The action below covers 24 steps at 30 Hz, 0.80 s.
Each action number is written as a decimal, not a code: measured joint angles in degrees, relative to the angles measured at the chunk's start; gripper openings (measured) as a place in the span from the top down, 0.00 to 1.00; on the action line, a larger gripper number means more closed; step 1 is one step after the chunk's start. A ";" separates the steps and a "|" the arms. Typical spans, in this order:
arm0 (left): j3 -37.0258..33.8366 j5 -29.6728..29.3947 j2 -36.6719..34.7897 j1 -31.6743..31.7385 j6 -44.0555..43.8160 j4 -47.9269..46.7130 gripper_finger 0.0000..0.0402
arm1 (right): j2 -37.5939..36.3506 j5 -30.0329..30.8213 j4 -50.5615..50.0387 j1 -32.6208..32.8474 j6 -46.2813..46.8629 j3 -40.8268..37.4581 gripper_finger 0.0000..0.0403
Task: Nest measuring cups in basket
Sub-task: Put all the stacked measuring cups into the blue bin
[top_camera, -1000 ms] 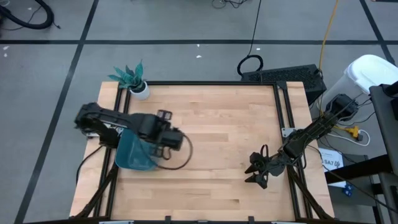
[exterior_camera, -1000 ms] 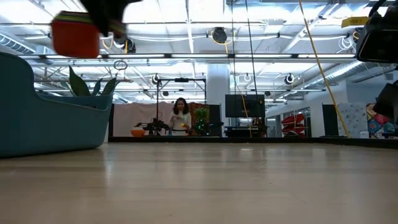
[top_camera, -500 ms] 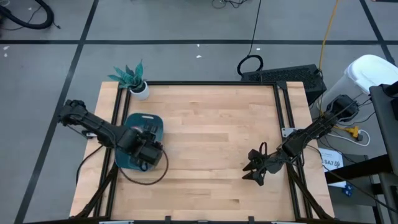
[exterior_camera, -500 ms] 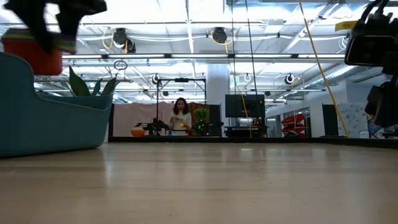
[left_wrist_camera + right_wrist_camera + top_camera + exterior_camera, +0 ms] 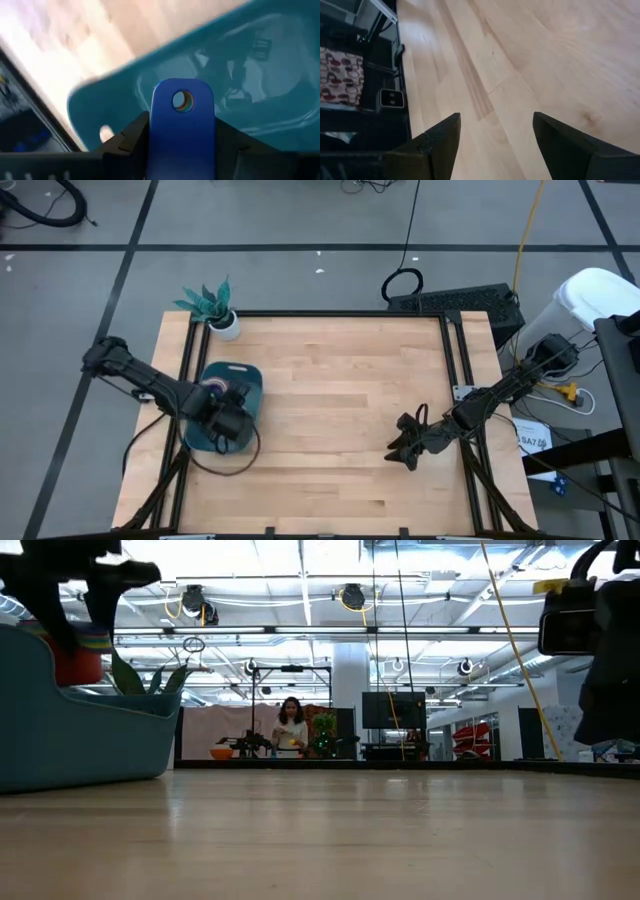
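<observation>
The nested measuring cups [image 5: 72,658] are one stack with a red bowl on the outside. A dark blue handle [image 5: 182,120] lies on top, and coloured layers show through its hole. My left gripper [image 5: 228,423] is shut on this stack over the dark teal basket [image 5: 215,435], which stands at the table's left edge. In the low view the stack's lower part is hidden behind the basket's wall [image 5: 90,735]. My right gripper [image 5: 403,452] is open, hovering above bare wood near the table's right side. My left gripper pinches the stacked flat handles [image 5: 182,145] between its two fingers [image 5: 131,142], one on each long edge. The handles' free end with the hole sticks out past the fingertips. The bowls [image 5: 72,658] hang inside the basket's rim; whether they touch its floor cannot be told.
A small white pot with a teal plant [image 5: 222,320] stands at the table's far left corner, just beyond the basket. The wooden top [image 5: 340,400] between the two arms carries nothing. A person [image 5: 290,728] stands far off in the room behind.
My left gripper carried the cup stack from the basket's right side toward the table's left edge. It then moved down, so the red bowl now sits partly behind the basket's wall. My right gripper drifted slightly toward the table's left.
</observation>
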 joint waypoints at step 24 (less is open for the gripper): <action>-11.76 1.19 -10.36 17.36 -24.93 16.20 0.63 | 0.00 -0.06 0.39 -1.04 -0.76 0.00 0.40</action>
